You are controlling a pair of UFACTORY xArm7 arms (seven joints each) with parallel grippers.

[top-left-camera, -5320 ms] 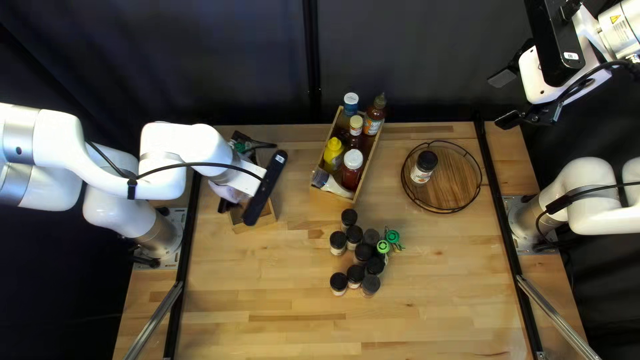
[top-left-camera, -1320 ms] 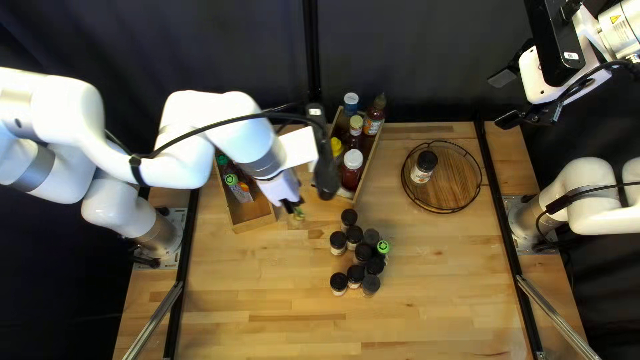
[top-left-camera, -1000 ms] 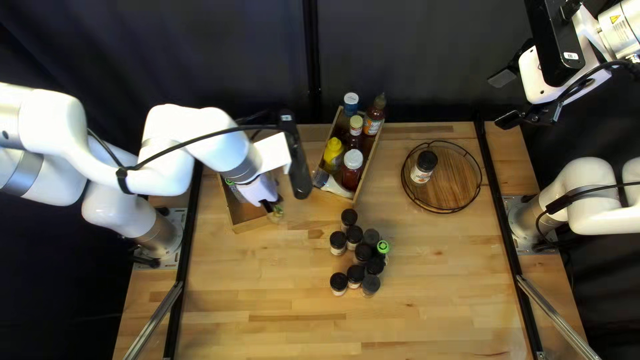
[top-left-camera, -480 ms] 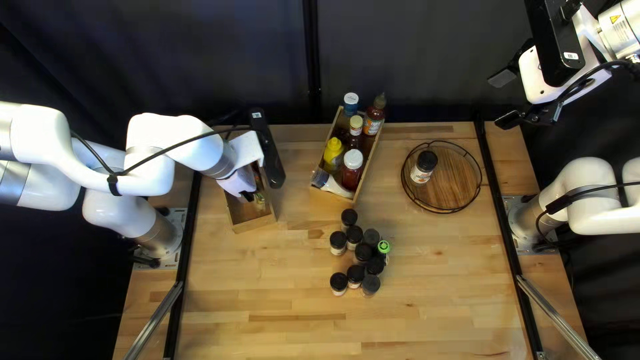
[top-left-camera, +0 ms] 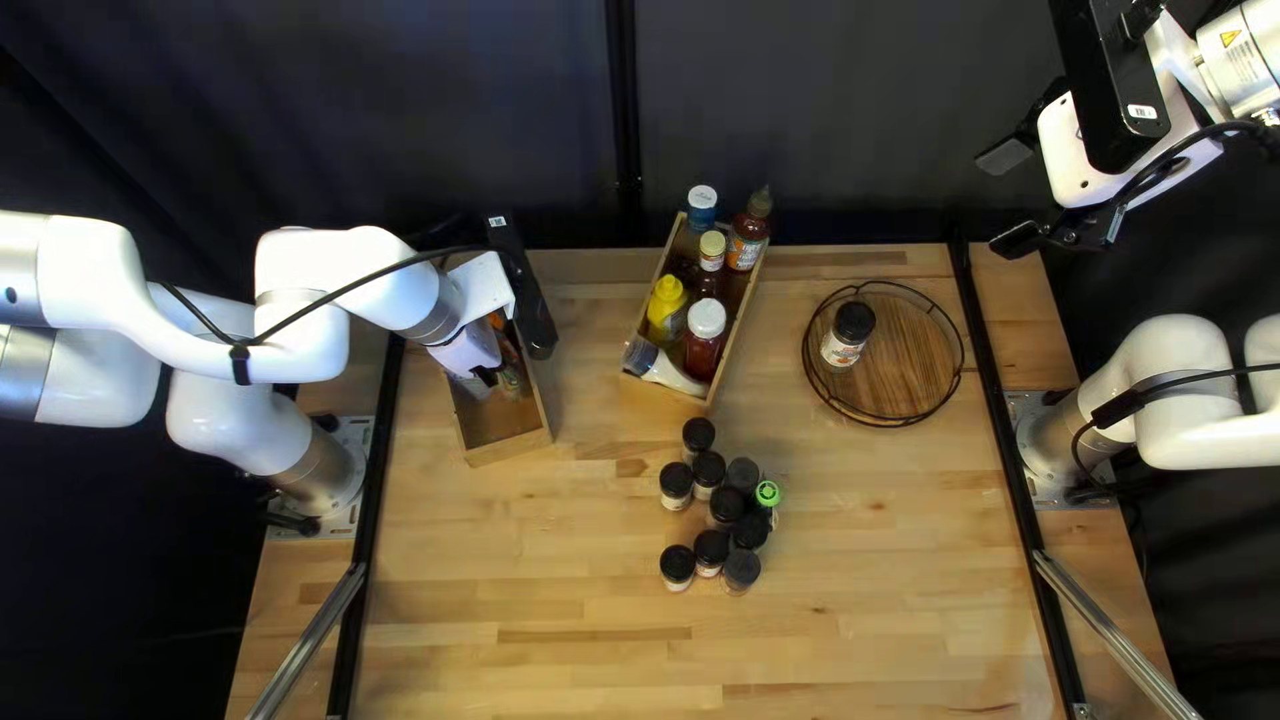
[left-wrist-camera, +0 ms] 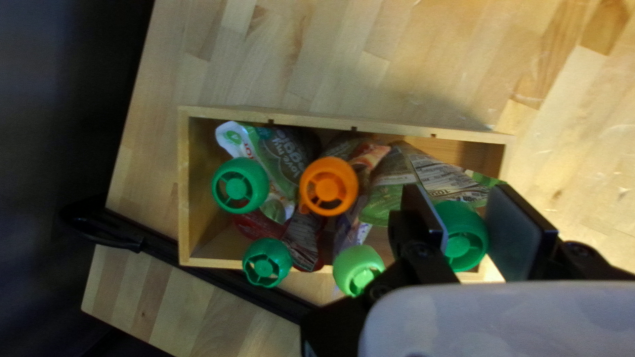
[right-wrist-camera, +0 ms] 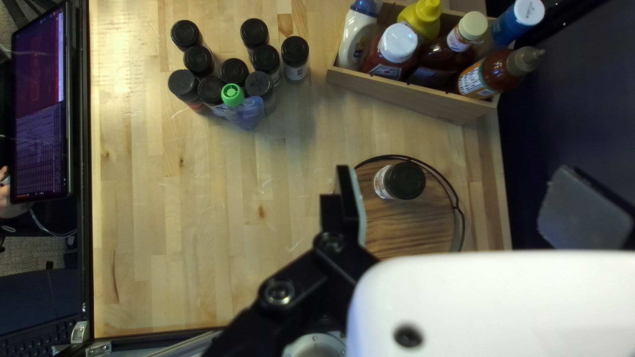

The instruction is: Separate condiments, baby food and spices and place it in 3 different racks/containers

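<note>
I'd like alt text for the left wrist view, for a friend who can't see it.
The robot's left gripper grips a green cap at one end of a wooden box packed with spouted food pouches. Four other caps show: two green, one light green, one orange. The box stands on a wooden table.

- My left arm (top-left-camera: 314,350): smooth white rounded segments, silver bands, a black cable (top-left-camera: 363,283) cinched by a black strap (top-left-camera: 240,364).
- My right arm (top-left-camera: 1174,400): matching white, yellow warning triangle (top-left-camera: 1228,39) near the wrist.
- My left gripper (top-left-camera: 467,350): pale shell, black links.
- My right gripper (top-left-camera: 1014,198): black links, round metallic screws (right-wrist-camera: 279,291), grey pads (right-wrist-camera: 585,211).
</note>
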